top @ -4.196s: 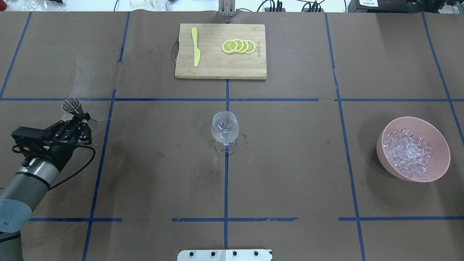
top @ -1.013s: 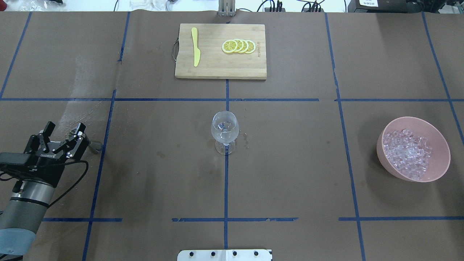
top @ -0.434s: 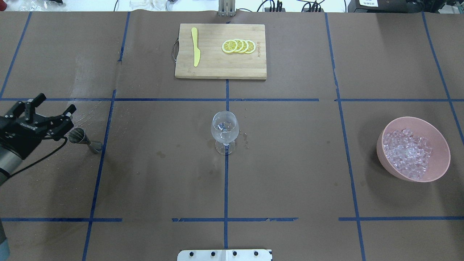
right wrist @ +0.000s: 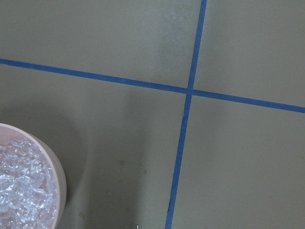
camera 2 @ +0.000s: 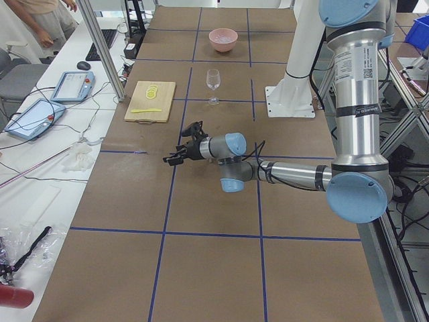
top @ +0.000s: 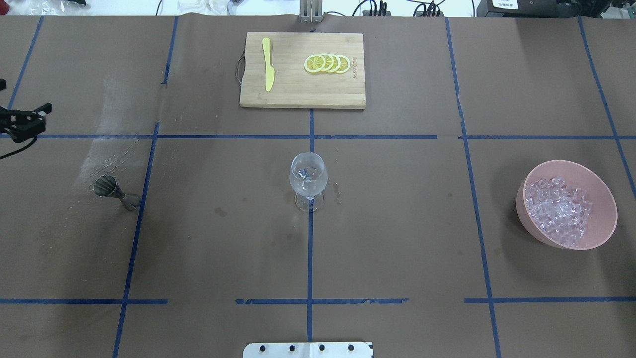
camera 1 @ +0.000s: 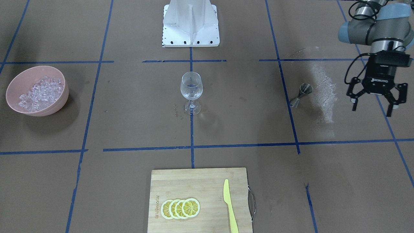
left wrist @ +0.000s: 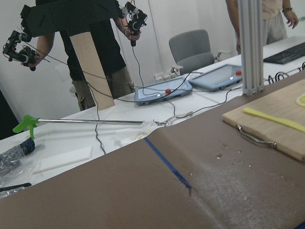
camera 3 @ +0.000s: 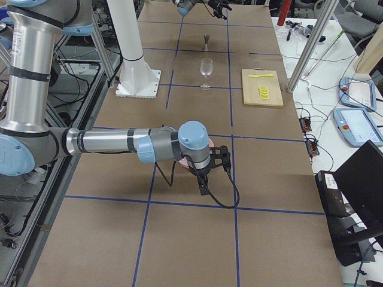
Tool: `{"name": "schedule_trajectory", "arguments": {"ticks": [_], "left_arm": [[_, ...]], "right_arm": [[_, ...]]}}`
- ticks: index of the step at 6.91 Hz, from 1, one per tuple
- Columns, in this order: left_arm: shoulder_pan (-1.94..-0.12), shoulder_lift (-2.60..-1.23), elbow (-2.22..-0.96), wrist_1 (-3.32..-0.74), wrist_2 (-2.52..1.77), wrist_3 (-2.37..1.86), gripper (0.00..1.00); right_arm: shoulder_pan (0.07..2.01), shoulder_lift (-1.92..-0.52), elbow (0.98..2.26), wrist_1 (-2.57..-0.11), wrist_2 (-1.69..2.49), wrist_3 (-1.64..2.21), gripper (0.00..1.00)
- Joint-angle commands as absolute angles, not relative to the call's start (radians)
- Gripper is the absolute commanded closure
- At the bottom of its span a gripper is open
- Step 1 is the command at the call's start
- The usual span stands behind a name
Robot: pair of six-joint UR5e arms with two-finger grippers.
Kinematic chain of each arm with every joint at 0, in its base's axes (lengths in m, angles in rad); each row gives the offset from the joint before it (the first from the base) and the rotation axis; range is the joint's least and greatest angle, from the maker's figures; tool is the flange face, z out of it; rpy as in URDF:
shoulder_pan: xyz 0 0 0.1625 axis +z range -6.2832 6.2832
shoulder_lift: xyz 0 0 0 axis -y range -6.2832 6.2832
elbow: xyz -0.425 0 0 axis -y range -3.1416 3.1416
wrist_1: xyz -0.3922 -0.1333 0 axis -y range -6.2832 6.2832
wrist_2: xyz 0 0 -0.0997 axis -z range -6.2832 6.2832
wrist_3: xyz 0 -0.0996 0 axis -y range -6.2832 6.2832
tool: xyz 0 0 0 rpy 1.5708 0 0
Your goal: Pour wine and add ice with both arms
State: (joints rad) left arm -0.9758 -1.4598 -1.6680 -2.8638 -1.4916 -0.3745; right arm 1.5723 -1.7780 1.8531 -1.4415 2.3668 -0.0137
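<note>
A stemmed glass (top: pixel 308 181) (camera 1: pixel 191 90) stands mid-table with a little clear wine (camera 1: pixel 191 94) in its bowl. The pink bowl (top: pixel 551 241) (camera 1: pixel 48 110) holds the heap of ice (top: pixel 559 209) (camera 1: pixel 38 90). A steel jigger (top: pixel 112 191) (camera 1: pixel 302 94) stands alone on the paper. My left gripper (camera 1: pixel 372 106) (top: pixel 22 123) hangs open and holds nothing, off to the jigger's side over the table. My right gripper (camera 3: pixel 210 164) shows only in the exterior right view, over the bowl; it is open. Its wrist view shows the ice (right wrist: pixel 24 191) at the lower left.
A wooden cutting board (top: pixel 298 97) (camera 1: pixel 200 181) carries lemon slices (top: pixel 327 63) and a yellow knife (top: pixel 268 64). A wet patch lies between jigger and left gripper. The white base block (camera 1: pixel 190 22) sits at the robot's side. People stand beyond the table's far side.
My left gripper set the jigger down upright, opened, and drew away to the left and forward, almost out of the overhead view. The glass and the bowl have not moved.
</note>
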Motion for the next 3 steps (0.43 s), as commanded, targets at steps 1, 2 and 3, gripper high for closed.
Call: {"name": "schedule_trajectory", "arguments": {"ticks": [1, 2, 3], "left_arm": [[-1.226, -1.526, -1.745, -2.443, -1.693, -0.112, 0.00], [-1.340, -1.538, -1.759, -2.301, -1.765, 0.078, 0.00], [-1.479, -1.589, -1.756, -2.084, -1.914, 0.121, 0.00]], "right_arm": [[1.572, -1.778, 1.853, -1.440, 2.367, -0.015, 0.00], [1.572, -1.778, 1.855, -1.442, 2.367, -0.015, 0.00], [1.572, -1.779, 1.853, -1.442, 2.367, -0.015, 0.00]]}}
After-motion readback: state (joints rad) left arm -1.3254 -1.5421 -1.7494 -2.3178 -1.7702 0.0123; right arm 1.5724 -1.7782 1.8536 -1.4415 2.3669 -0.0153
